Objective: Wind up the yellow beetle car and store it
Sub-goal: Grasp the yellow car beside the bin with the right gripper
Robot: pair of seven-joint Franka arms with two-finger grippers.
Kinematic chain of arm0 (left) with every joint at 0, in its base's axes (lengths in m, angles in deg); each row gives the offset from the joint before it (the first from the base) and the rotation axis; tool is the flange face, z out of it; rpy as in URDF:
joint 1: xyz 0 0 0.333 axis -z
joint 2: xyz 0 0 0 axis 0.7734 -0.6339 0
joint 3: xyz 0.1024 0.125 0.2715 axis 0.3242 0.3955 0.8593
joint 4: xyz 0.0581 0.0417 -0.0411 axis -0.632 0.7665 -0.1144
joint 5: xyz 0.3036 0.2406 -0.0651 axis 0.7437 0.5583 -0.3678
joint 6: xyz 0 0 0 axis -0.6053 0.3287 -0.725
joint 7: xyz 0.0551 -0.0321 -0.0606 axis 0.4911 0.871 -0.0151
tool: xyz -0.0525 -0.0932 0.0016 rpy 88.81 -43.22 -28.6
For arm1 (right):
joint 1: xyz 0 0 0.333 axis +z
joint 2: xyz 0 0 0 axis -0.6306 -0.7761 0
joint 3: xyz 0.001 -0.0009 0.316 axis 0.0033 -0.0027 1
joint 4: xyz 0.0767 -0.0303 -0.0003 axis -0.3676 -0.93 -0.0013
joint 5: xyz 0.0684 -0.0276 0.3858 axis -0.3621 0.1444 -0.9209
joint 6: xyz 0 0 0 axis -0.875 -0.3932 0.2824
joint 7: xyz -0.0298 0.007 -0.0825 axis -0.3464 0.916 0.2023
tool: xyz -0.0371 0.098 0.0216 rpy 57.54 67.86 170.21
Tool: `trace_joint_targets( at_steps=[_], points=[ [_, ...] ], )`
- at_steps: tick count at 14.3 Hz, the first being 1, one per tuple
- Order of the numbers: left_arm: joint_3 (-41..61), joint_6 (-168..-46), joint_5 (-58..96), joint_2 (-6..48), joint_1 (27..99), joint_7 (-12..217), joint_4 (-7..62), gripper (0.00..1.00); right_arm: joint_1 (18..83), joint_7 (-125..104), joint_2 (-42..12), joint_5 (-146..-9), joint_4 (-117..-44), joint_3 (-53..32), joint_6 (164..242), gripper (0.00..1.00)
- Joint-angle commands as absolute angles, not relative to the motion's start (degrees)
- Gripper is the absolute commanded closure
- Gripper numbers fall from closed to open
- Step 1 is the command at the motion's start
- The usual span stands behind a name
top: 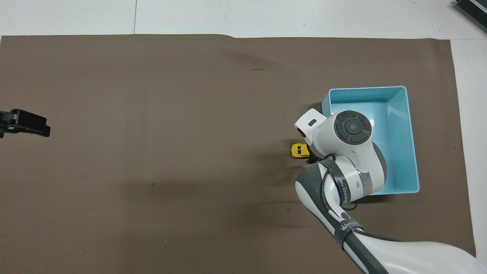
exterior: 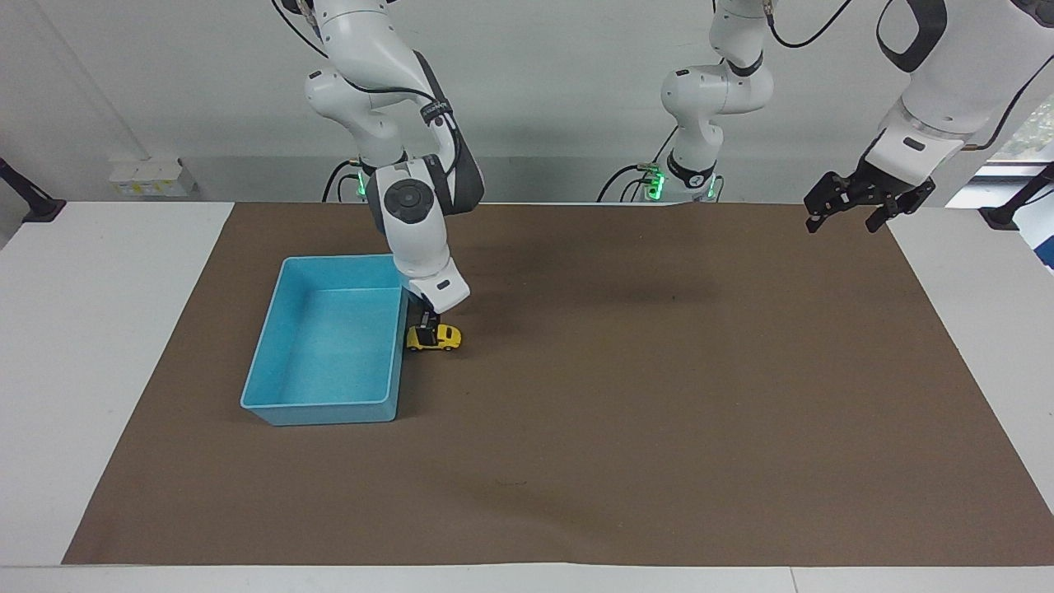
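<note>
Yellow beetle car (exterior: 436, 337): on mat beside blue bin (exterior: 272, 362), toward right arm's table end
Right gripper (exterior: 426, 333): down on car's bin-side end, likely gripping for wind-up; finger state unclear
Left gripper (exterior: 852, 203): waits aloft, fingers apart, over middle of mat edge at left arm's end

Toy car (exterior: 439, 337) on the mat (exterior: 626, 395), just beside the bin (exterior: 325, 408), right pincer (exterior: 426, 333) down on it

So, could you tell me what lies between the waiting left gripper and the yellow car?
Only bare brown mat, seen in both views, from the left gripper to the yellow beetle car.
</note>
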State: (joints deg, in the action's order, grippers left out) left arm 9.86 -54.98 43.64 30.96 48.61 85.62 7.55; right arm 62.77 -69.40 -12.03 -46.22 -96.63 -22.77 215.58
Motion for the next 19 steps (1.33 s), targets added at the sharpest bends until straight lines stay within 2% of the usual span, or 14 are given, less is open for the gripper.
trace_joint_targets(
  at_steps=[1, 2, 5, 6, 10, 11, 16, 19],
  points=[
    [9.4, -53.7, 42.8, 31.4, 47.5, 85.7, 7.1, 0.00, 61.9, -71.0, -12.1, -45.4, -97.3, -22.5, 216.6, 0.34],
    [9.3, -53.7, 42.8, 31.4, 47.6, 85.7, 7.1, 0.00, 61.7, -71.0, -12.4, -45.4, -97.7, -22.6, 217.4, 0.37],
    [9.3, -53.7, 42.8, 31.4, 47.6, 85.7, 7.1, 0.00, 61.5, -71.3, -13.2, -45.4, -98.0, -22.5, 219.0, 0.59],
    [9.4, -53.7, 42.8, 31.4, 47.5, 85.7, 7.1, 0.00, 61.5, -71.3, -13.2, -45.4, -98.0, -22.5, 219.0, 0.63],
    [9.3, -53.7, 42.8, 31.4, 47.5, 85.7, 7.1, 0.00, 61.5, -71.7, -13.3, -45.4, -97.6, -22.5, 219.0, 0.97],
    [9.3, -53.7, 42.8, 31.4, 47.5, 85.7, 7.1, 0.00, 61.6, -72.1, -13.5, -45.4, -97.3, -22.5, 218.8, 1.00],
    [9.3, -53.7, 42.8, 31.4, 47.5, 85.7, 7.1, 0.00, 62.9, -71.4, -13.9, -45.8, -92.3, -22.3, 216.4, 1.00],
    [9.3, -53.7, 42.8, 31.4, 47.5, 85.7, 7.1, 0.00, 63.5, -71.4, -12.9, -46.1, -87.6, -22.4, 208.2, 1.00]
  ],
)
